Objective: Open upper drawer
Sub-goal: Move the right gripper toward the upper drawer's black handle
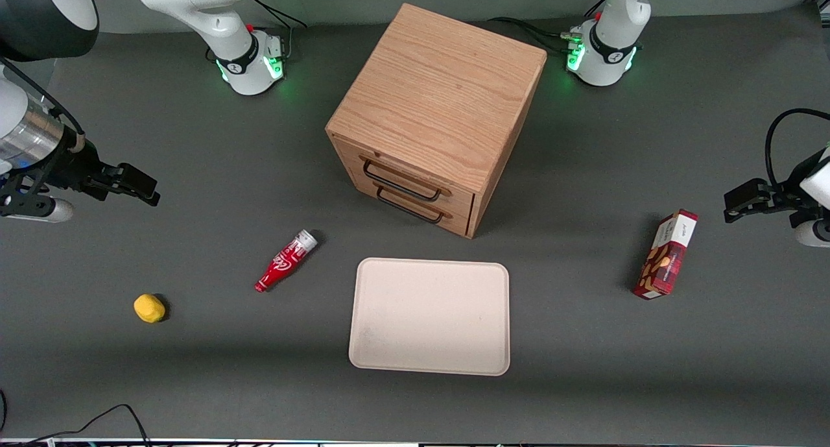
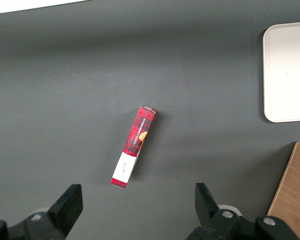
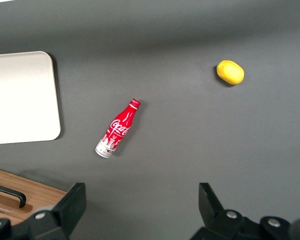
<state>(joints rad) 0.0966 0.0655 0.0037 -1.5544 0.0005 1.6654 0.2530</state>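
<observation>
Toward the working arm's end of the bench [image 1: 194,395], the gripper [image 1: 139,191] hangs with fingers spread and empty, well apart from the cabinet [image 1: 441,103], whose upper drawer [image 1: 408,174] sits shut, its handle [image 1: 402,180] awaiting a first approach.

The red bottle [image 3: 118,129] lying on the table bears the white Coca-Cola script

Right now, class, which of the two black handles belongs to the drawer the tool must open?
The higher handle, on the upper drawer just under the cabinet top. The tool hangs open, away toward the working arm's end.
</observation>
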